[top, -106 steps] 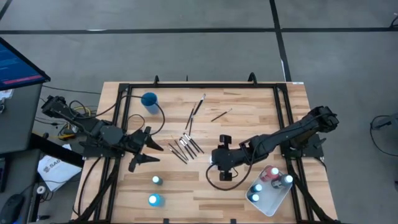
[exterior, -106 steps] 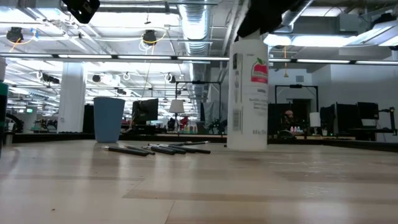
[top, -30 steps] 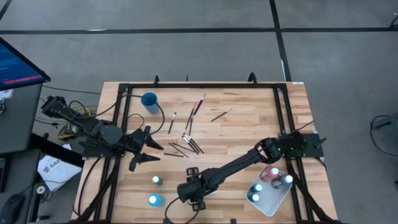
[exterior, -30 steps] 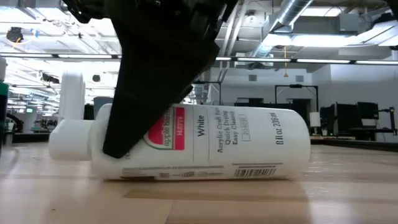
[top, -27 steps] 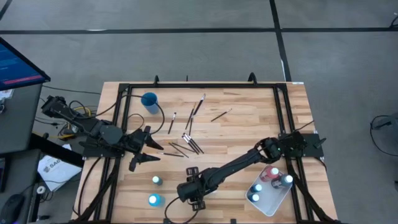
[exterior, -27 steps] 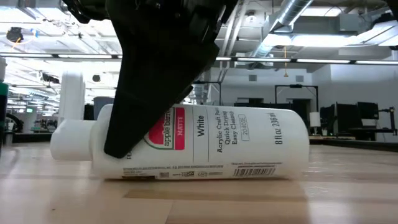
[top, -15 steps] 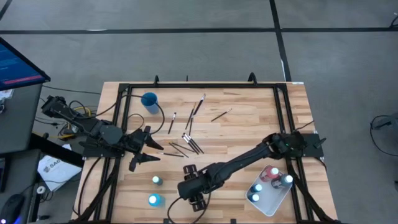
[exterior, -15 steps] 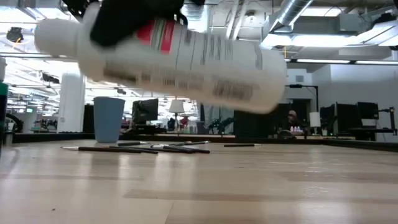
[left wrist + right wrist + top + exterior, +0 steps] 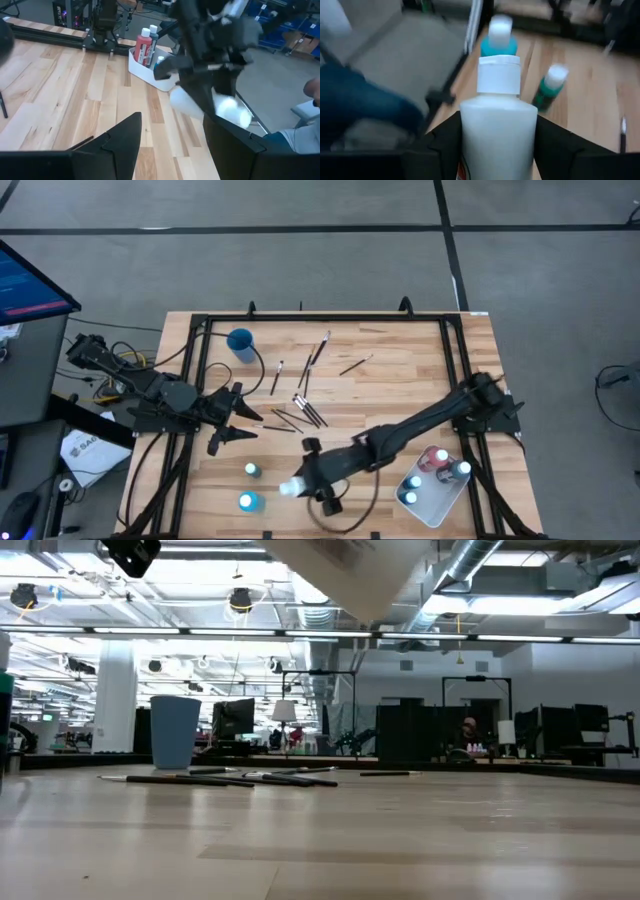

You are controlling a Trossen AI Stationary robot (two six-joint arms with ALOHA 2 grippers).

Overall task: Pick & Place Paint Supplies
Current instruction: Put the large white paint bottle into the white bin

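Here the left gripper [image 9: 232, 420] waits at the table's [image 9: 400, 370] left edge, its fingers spread apart and holding nothing. Just behind it stands the blue cup [image 9: 240, 340], near the back left corner. In front of that gripper, toward the near edge, two bottles stand upright on the wood: a teal bottle [image 9: 253, 470] and, closer to the edge, a blue bottle [image 9: 245, 502]; both show past the held one in the right wrist view, blue [image 9: 498, 37] and teal [image 9: 549, 85].

Across the middle of the table the brushes [image 9: 296, 412] lie loose, most in a cluster beside the left gripper's tips and a few farther back toward the far rail [image 9: 318, 352].

The right arm reaches across from the right side, and the right gripper [image 9: 318, 480] is clamped on the white bottle [image 9: 292, 487], its dark fingers pressed to either side of the body in the wrist view [image 9: 497, 130]. The bottle is off the wood and lies roughly level, cap pointing left toward the two standing bottles. From table height only its base end shows, high up [image 9: 345, 570].

At the near right corner sits the white tray [image 9: 440, 510], with a red bottle [image 9: 436, 458] and several others standing inside.
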